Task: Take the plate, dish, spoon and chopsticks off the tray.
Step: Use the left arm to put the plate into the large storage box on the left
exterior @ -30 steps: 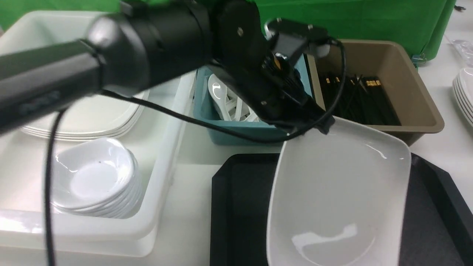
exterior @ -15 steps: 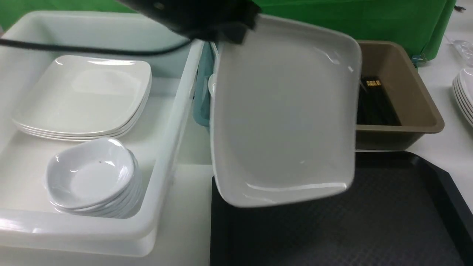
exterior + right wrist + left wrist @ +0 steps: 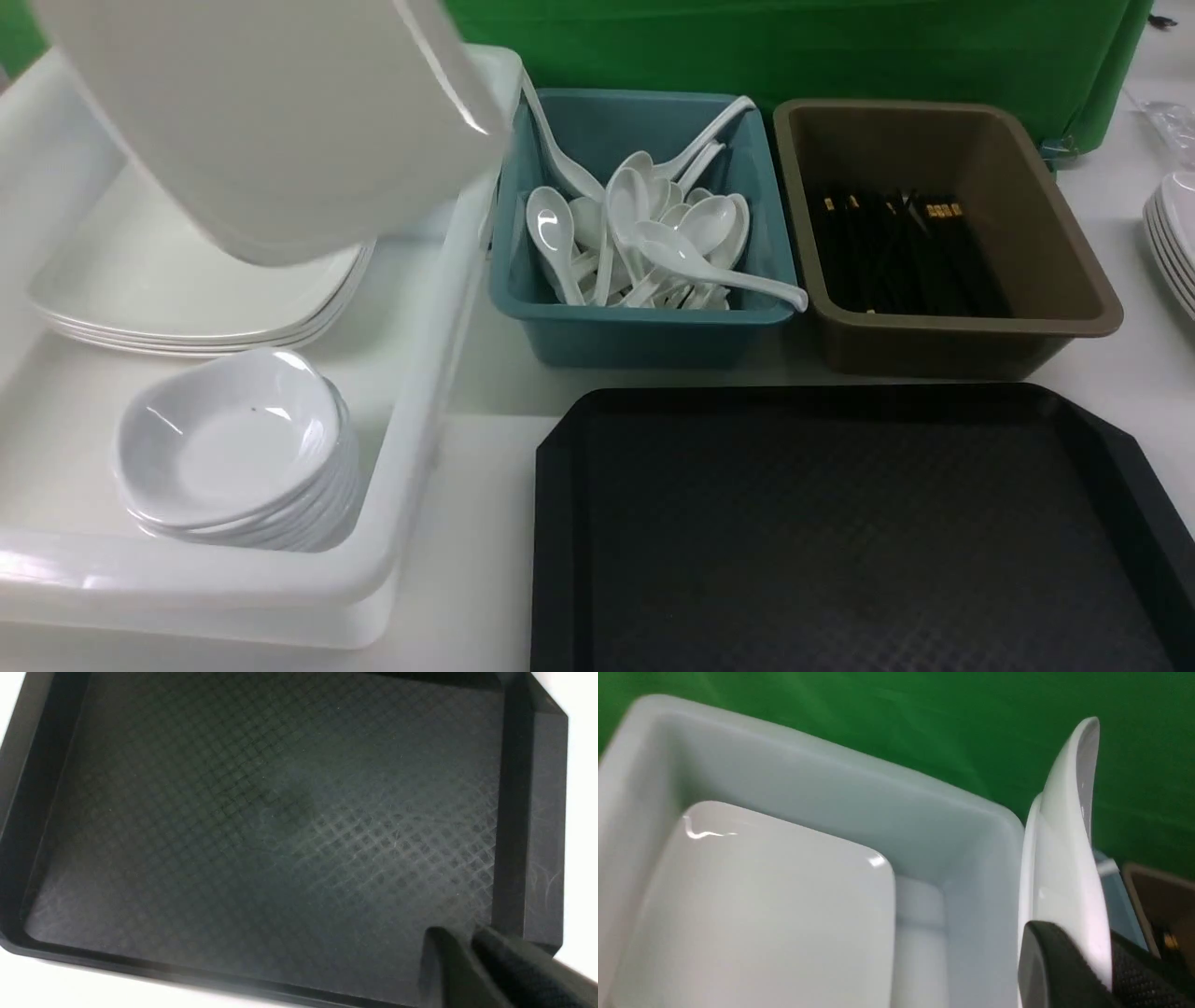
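The white square plate (image 3: 271, 121) hangs tilted at the top left of the front view, above the white bin (image 3: 411, 467). My left gripper (image 3: 1083, 942) is shut on the plate's (image 3: 1064, 858) edge, one black finger on each face; it is out of the front view. The black tray (image 3: 840, 523) lies bare at the front right. Over the tray's (image 3: 280, 826) corner my right gripper (image 3: 460, 935) has its fingers nearly together and holds nothing. Small dishes (image 3: 233, 448) are stacked in the white bin. Spoons (image 3: 644, 233) fill the teal bin, and chopsticks (image 3: 896, 252) lie in the brown bin.
A stack of square plates (image 3: 187, 299) sits at the back of the white bin, right below the held plate. The teal bin (image 3: 644, 336) and brown bin (image 3: 943, 345) stand behind the tray. More white plates (image 3: 1176, 243) are piled at the far right edge.
The plate has gone up off the tray and swung left, from over the tray and teal bin to over the white bin. The left arm has left the front view.
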Tool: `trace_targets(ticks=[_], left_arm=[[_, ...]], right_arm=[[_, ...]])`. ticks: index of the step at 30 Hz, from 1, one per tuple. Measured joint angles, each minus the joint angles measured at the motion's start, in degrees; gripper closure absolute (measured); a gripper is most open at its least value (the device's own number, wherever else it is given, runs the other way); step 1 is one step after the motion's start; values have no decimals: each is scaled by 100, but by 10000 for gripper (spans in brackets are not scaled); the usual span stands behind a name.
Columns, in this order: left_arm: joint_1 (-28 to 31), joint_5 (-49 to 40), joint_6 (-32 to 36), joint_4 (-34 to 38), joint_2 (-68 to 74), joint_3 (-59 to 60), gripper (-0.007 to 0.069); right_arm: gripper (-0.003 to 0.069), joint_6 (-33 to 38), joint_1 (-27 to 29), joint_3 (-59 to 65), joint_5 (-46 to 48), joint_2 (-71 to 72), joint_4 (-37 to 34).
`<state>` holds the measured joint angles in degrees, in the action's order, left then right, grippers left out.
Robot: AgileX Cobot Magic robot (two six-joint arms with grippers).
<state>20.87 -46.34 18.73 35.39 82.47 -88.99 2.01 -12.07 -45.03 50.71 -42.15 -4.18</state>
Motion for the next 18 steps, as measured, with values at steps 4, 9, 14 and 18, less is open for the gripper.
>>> trace_targets(ticks=[4, 9, 14, 18], left_arm=[[862, 1287, 791, 1369, 233, 1107, 601], [912, 1772, 1231, 2177, 989, 1635, 597], [897, 1854, 1847, 3141, 1771, 1692, 596], [897, 2064, 2108, 3519, 2031, 1692, 596]], right_arm=[[545, 0, 0, 0, -5, 0, 0], [541, 0, 0, 0, -18, 0, 0], [539, 0, 0, 0, -23, 0, 0], [539, -69, 0, 0, -23, 0, 0]])
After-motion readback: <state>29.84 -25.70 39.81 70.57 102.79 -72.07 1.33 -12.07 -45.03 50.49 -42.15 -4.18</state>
